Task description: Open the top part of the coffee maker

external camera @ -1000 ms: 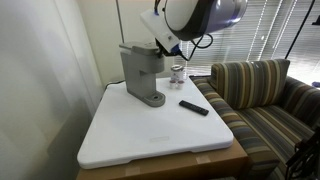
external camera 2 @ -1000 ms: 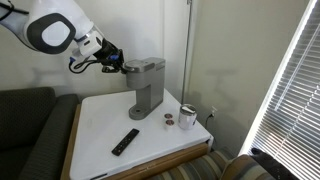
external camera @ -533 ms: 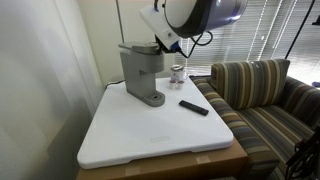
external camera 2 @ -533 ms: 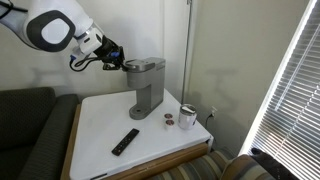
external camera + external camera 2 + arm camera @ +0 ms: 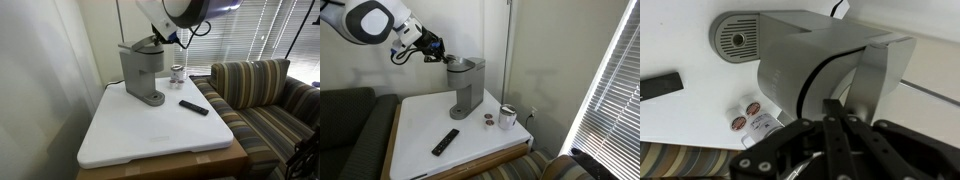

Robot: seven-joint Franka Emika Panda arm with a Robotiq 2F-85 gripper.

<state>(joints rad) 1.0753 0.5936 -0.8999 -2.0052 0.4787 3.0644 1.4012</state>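
Note:
The grey coffee maker (image 5: 144,78) stands at the back of the white table in both exterior views (image 5: 468,90). Its top part (image 5: 141,47) is tilted up at one edge and shows the same way in an exterior view (image 5: 462,63). My gripper (image 5: 440,52) is at that raised edge, fingers pressed together, and also shows in an exterior view (image 5: 160,40). In the wrist view the shut fingers (image 5: 836,122) point at the lighter top panel (image 5: 878,80) of the machine's head (image 5: 805,75), with its oval base (image 5: 736,38) beyond.
A black remote (image 5: 194,107) (image 5: 445,141) lies on the white table (image 5: 150,140). A small metal can (image 5: 178,73) (image 5: 507,116) and small round pods (image 5: 489,120) sit beside the machine. A striped sofa (image 5: 262,90) adjoins the table, and a wall stands behind.
My gripper has risen at the head of the coffee maker, and the top part's edge has lifted with it, from flat to tilted.

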